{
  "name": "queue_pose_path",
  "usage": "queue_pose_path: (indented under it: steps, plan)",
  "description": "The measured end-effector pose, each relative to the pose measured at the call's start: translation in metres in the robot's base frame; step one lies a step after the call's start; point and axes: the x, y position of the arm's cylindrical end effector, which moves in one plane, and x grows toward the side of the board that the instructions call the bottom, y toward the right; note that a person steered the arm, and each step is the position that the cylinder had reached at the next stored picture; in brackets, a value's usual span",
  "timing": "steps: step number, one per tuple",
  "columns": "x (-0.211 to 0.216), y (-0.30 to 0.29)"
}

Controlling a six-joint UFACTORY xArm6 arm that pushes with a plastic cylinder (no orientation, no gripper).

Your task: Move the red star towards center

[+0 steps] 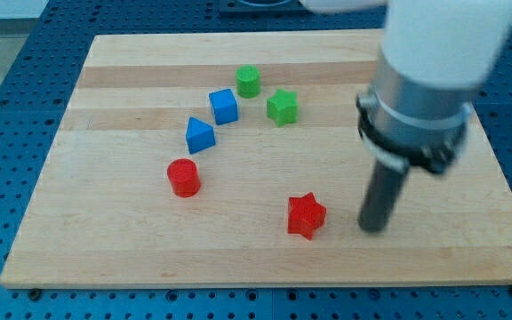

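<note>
You see a pale wooden board [265, 258]. There's no pincer: your smooth dark rod's tip [373, 228] stands at 3 o'clock, just beside the red star [306, 215]. Bare wood lies at the star's 12 o'clock; the board's bottom edge is near at 6.

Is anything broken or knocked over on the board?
Nothing stands out. All six blocks sit flat and apart on the board. The red star lies alone near the view's bottom, away from the others, with my tip just to its right, not touching.
</note>
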Motion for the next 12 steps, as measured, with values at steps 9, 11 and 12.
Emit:
queue_pose_path:
  steps: [9, 11, 12]
  plan:
    - [-0.009, -0.062]
    - [-0.096, -0.057]
    - [-0.096, -0.067]
